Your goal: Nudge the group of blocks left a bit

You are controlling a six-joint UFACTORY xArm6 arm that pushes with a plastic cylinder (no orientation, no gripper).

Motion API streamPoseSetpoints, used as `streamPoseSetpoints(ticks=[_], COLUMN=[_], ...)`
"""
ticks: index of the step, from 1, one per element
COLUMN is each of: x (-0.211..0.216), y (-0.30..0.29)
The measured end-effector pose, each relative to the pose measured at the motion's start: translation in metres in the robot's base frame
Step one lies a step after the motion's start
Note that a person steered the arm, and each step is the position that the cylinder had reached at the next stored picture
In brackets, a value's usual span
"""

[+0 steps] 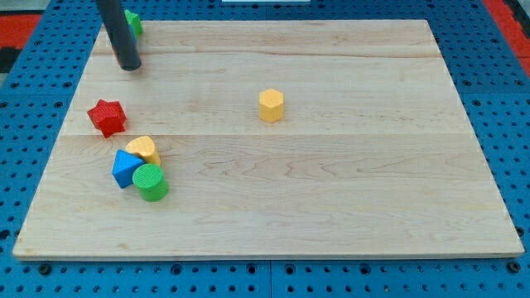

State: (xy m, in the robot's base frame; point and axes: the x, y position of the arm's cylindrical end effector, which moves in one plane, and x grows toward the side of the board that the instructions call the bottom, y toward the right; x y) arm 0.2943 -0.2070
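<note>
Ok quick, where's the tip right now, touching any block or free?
My tip: free, touching nothing, near the board's top-left corner, just below the green block and above the red star. No gripper to open or close.

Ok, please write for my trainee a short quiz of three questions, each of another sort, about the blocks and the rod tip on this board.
1. True or false: my tip touches the red star block.
2. Multiple choice: which block stands alone near the middle of the wooden board?
A. the green cylinder
B. the yellow hexagon block
C. the blue block
3. Fill in: behind the rod, at the view's top left, a ____ block is partly hidden.

Key
1. False: the tip is above the star in the view, apart from it.
2. B. The green cylinder and the blue block sit clustered with a small yellow block at the view's left.
3. green
</note>
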Motion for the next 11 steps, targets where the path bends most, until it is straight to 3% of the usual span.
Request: streamPoseSetpoints(ticks=[4, 7, 9, 11], x=[-0.1, -0.082, -0.094, -0.103], y=[0.04, 0.025, -0.021, -0.014])
